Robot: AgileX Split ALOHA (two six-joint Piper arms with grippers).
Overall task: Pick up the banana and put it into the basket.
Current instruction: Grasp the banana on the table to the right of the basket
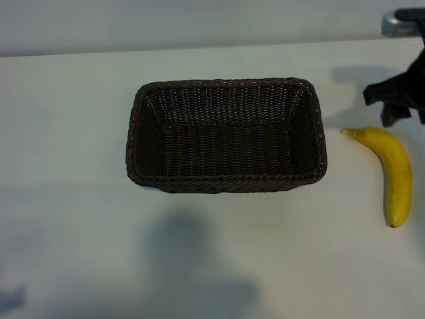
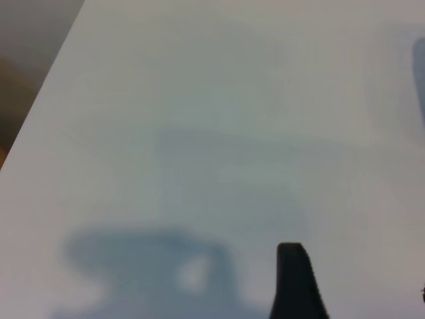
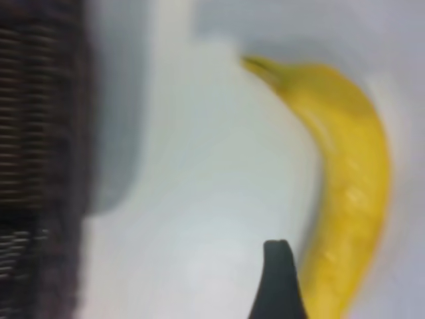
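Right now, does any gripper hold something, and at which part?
Nothing is held. The banana lies on the table; the right gripper hangs open above its stem end.

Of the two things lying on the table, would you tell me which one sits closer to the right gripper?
The banana: its stem end lies just below the right gripper at the exterior view's right edge, whereas the basket sits farther off toward the middle.

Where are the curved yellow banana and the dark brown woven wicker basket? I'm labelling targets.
Curved yellow banana [image 1: 393, 167]: exterior view, mid-body.
Dark brown woven wicker basket [image 1: 226, 183]: exterior view, near braided rim.
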